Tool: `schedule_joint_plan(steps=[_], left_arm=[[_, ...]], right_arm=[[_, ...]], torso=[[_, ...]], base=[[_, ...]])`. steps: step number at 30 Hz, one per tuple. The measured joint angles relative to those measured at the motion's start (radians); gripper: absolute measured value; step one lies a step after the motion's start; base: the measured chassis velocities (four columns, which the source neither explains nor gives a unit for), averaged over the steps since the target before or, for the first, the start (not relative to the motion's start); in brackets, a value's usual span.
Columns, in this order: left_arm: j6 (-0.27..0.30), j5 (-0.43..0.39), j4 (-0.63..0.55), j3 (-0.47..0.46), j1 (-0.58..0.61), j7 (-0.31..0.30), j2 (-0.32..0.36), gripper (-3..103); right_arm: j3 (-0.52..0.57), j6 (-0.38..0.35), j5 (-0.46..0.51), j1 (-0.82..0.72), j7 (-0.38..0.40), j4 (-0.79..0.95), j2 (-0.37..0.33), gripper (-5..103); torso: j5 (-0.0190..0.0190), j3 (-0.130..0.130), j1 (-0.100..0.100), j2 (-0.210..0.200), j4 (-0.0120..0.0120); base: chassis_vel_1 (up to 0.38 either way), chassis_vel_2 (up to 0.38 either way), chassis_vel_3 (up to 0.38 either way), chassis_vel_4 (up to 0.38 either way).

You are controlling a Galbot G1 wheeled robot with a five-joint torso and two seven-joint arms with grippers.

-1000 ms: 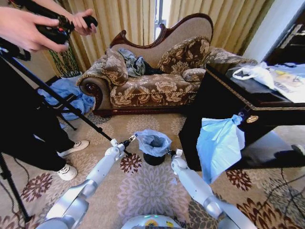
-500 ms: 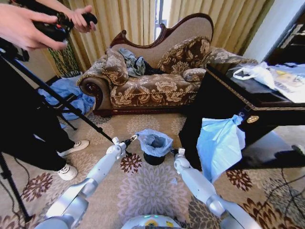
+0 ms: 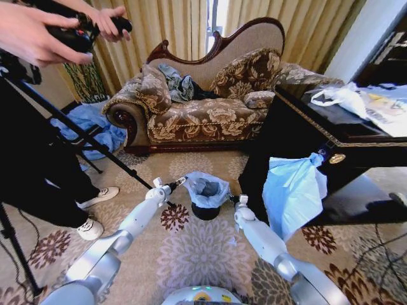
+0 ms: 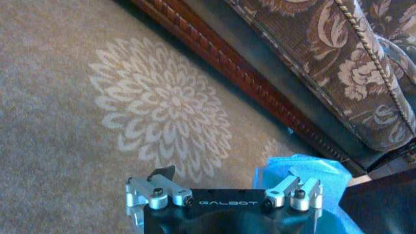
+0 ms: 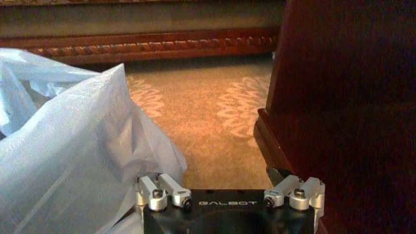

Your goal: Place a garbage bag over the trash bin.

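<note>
Two hands flank trash bin (image 3: pixel 205 211) | garbage bag (image 3: pixel 205 189) over rim | left hand (image 3: pixel 180 182), right hand (image 3: pixel 231 198): grip unclear

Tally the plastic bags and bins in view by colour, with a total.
Light-blue plastic: 3, namely the garbage bag on the bin, a bag hanging off the table, and a bunch beside the sofa
White bag: 1
Black trash bin: 1
Total: 5

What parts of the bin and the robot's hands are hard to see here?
- Head view: the trash bin shows just its black base; the garbage bag drapes over the rest.
- Head view: the right gripper is too small to tell open from shut.
- Both wrist views: each gripper's fingers are cut off by the picture's edge.
- Right wrist view: the bag hides the bin.
</note>
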Motion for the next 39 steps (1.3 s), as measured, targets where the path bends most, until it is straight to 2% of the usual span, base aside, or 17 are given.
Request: schedule_joint_plan(steps=[13,25,39], left_arm=[[0.02,-0.006,0.011,0.031,-0.038,-0.032,0.011,94],[0.06,-0.032,0.011,0.119,-0.107,-0.084,0.011,94],[0.077,-0.057,0.053,0.208,-0.18,-0.091,-0.009,94]], right_arm=[[0.014,0.029,-0.072,0.028,-0.034,-0.053,0.027,88],[0.075,0.047,-0.128,0.043,-0.055,-0.079,0.044,86],[0.139,0.039,-0.217,0.044,-0.052,-0.087,0.059,88]], torso=[[0.0,0.0,0.0,0.0,0.0],[0.0,0.0,0.0,0.0,0.0],[0.0,0.0,0.0,0.0,-0.0001]], base=[[0.0,0.0,0.0,0.0],[0.0,0.0,0.0,0.0],[0.0,0.0,0.0,0.0]])
